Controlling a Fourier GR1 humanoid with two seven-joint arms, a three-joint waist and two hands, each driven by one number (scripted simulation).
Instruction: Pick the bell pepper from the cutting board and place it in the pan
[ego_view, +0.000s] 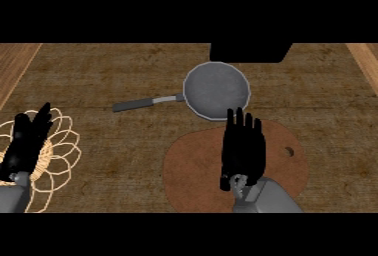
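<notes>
A grey round pan (215, 90) lies on the counter at upper middle, its dark handle (144, 103) pointing left. Just below it sits a round brown cutting board (192, 170) with a small hole near its right edge. My right hand (242, 150) is stretched out over the board's middle, fingers straight and pointing toward the pan, fingertips near the pan's lower rim; it is open. No bell pepper shows anywhere; the hand may be covering it. My left hand (26, 145) rests open at the left edge, fingers up.
A cream wire-loop basket or trivet (63, 150) lies under and around the left hand. A black block (249, 52) stands at the counter's far edge, just behind the pan. Lighter wood strips border the counter at both sides.
</notes>
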